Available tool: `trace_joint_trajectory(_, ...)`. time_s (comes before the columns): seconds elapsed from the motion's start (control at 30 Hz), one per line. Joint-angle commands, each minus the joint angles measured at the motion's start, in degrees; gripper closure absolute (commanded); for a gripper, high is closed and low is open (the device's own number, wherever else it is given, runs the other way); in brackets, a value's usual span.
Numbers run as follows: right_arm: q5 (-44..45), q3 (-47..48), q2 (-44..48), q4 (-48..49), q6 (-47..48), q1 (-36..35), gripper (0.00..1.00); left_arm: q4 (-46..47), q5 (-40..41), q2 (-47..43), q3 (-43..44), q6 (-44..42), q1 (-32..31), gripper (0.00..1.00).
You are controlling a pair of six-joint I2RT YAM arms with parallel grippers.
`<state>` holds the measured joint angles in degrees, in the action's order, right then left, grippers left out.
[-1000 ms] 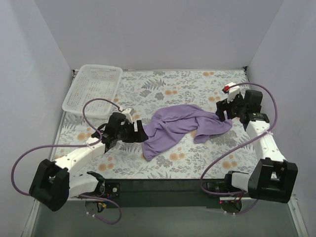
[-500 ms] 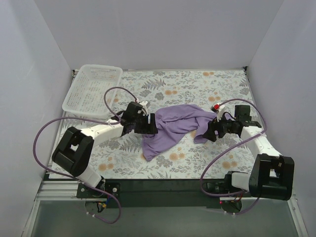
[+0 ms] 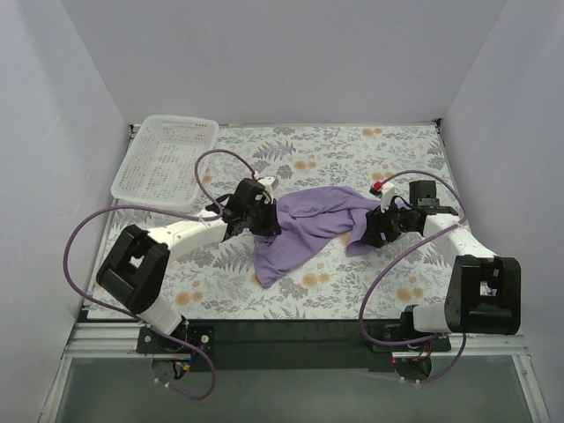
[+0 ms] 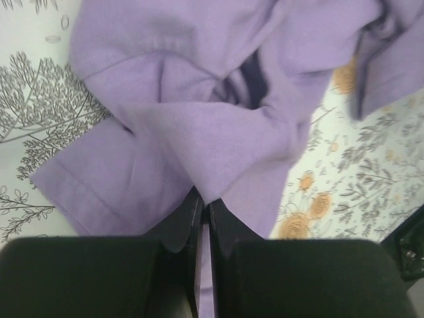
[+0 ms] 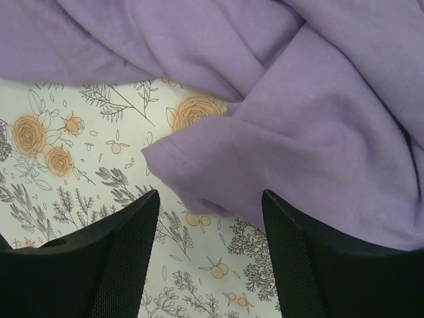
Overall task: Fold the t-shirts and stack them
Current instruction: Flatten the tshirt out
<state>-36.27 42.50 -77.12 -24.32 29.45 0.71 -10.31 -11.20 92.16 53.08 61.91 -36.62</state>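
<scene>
Left gripper (image 4: 204,202) pinches a t-shirt (image 4: 218,132) fold tight; right gripper (image 5: 209,196) gapes wide over its hem

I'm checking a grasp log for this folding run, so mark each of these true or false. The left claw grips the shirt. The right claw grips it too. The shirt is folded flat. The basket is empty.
1. The left claw is shut on a fold of the lavender-purple cotton t-shirt. True.
2. The right claw is shut on the shirt. False: its jaws stand open, with a hemmed edge of the shirt at their tips.
3. The shirt is folded flat into a neat rectangle. False: it lies crumpled on the floral tablecloth.
4. The white mesh plastic basket at the far left corner holds nothing. True.
</scene>
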Motion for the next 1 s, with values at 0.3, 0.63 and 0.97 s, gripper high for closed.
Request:
trace_joint_trajectory(0.3,12.3,7.3,-5.8,-0.7,0.7,-10.5,0.33,-0.4,-6.1,-20.5,-4.6,0.8,-0.4,1.0)
trace_joint_trajectory(0.63,18.9,11.0,-9.1,-1.1,0.9,-12.9,0.91,-1.6,-9.3,-28.6,-9.7,3.0,-0.4,1.0)
trace_joint_trajectory(0.97,18.3,22.4,3.7,-5.7,5.3,-3.5,0.99,-4.8,-14.9,-38.0,-13.4,4.2,-0.5,1.0)
